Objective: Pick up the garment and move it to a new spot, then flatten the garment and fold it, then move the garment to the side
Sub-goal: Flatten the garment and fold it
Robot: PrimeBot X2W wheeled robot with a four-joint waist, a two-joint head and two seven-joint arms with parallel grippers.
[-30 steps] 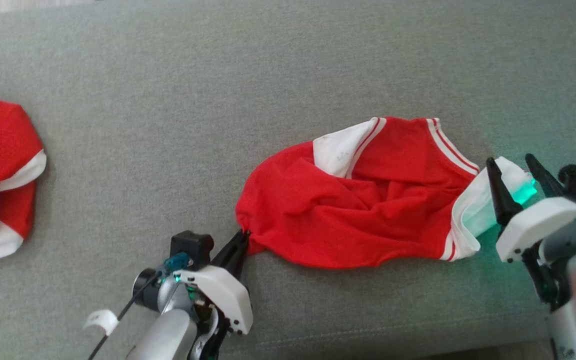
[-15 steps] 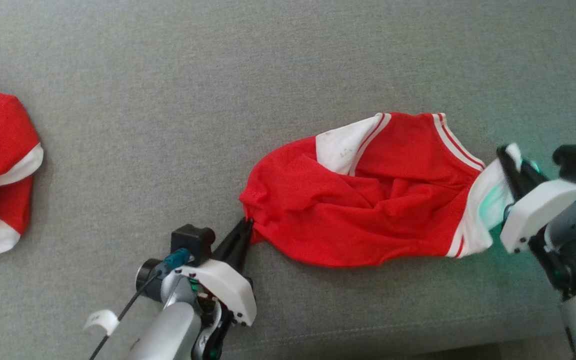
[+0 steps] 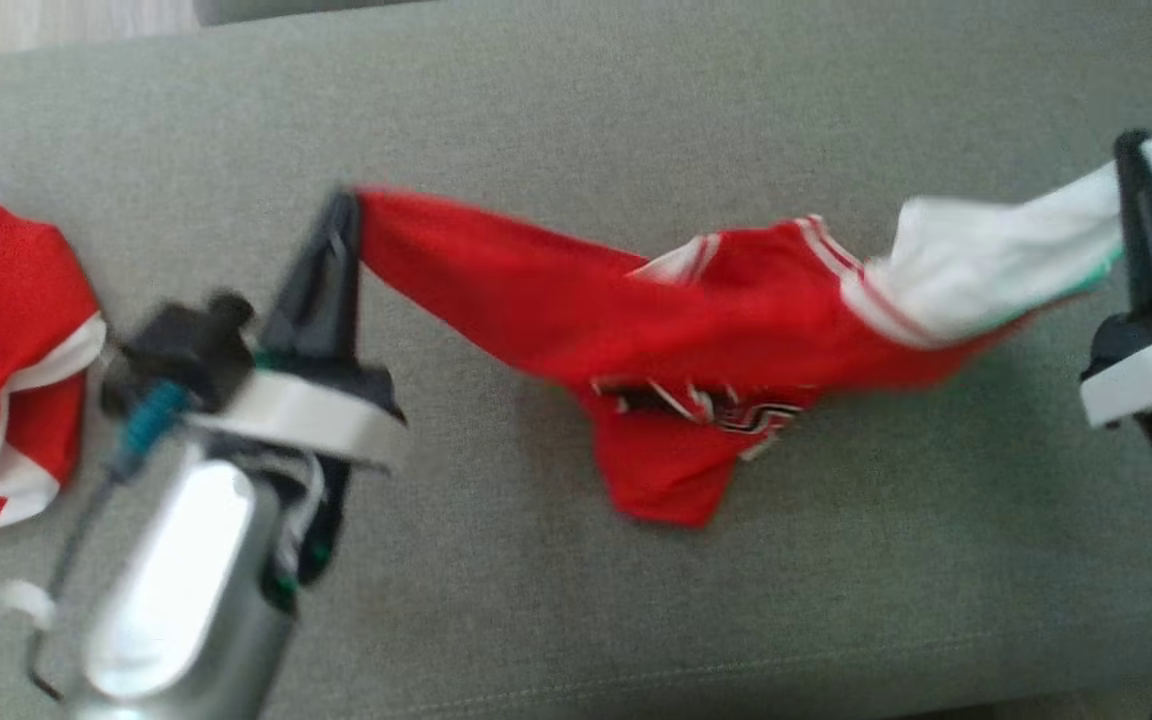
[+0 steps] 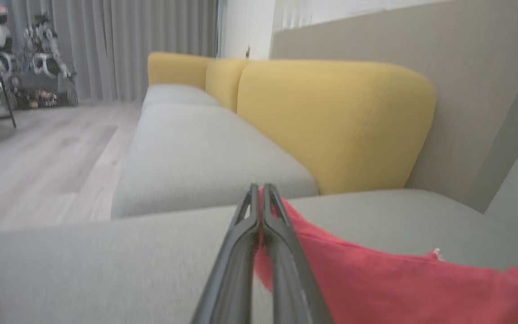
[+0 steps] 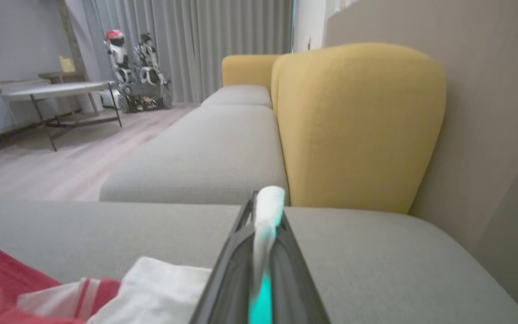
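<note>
Garment [image 3: 696, 330] hung stretched above the sofa [image 3: 576, 90], middle sagging toward the seat. Looked light, floppy, kinda slick, so hems or corners seemed the best hold. Left jaws were clamped on its red end, right jaws on the white sleeve; left arm [image 3: 186, 570] and right arm [image 3: 1151, 370] were raised, spread well apart.

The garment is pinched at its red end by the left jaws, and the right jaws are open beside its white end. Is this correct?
Not quite. The right jaws are shut on the white end of the garment, as the right wrist view shows; the left jaws do pinch its red end.
</note>
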